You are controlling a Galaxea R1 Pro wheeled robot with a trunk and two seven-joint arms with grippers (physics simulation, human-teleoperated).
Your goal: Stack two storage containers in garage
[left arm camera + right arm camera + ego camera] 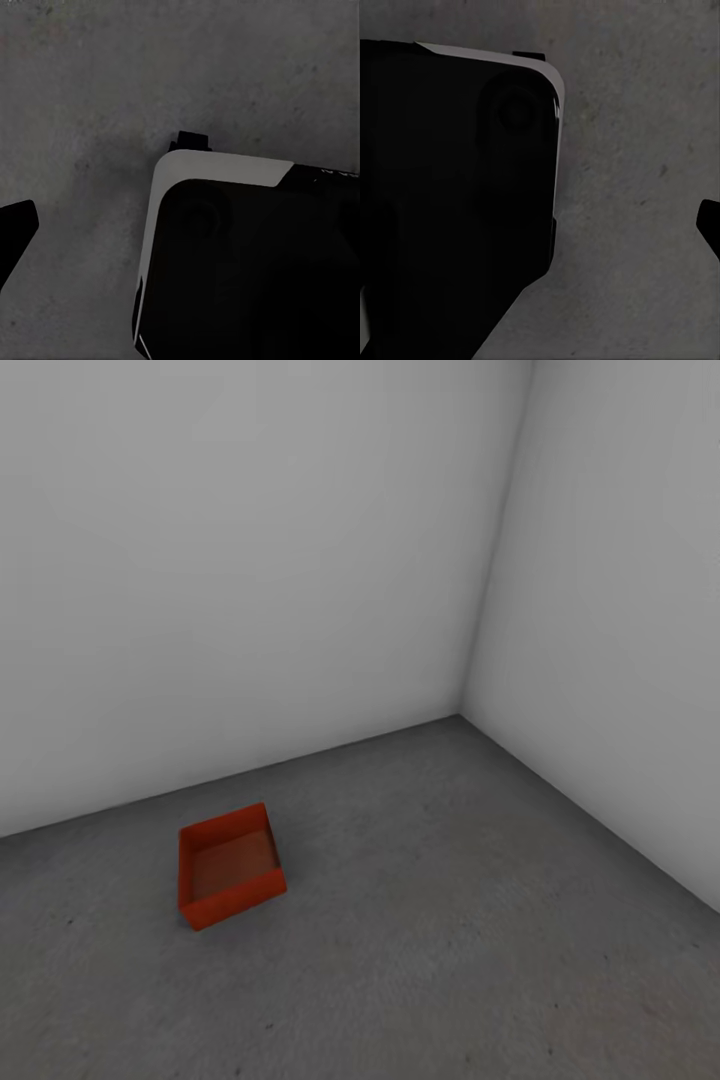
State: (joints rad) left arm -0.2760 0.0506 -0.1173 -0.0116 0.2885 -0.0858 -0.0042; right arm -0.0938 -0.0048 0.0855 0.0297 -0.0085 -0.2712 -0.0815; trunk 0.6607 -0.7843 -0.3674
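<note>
Sitting alone on the floor [450, 920]: one storage container [230, 865], near corner walls [250, 560].

One storage container [231, 865] on the floor [450, 940], near the left wall [230, 560], corner [462, 712] to its right

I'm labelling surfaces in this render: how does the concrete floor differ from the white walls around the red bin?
The floor is dark grey and mottled; the walls are plain, even white. The floor lies flat and bears the storage container; the walls stand upright, and the container sits apart from them. Both are bare and matte.
</note>
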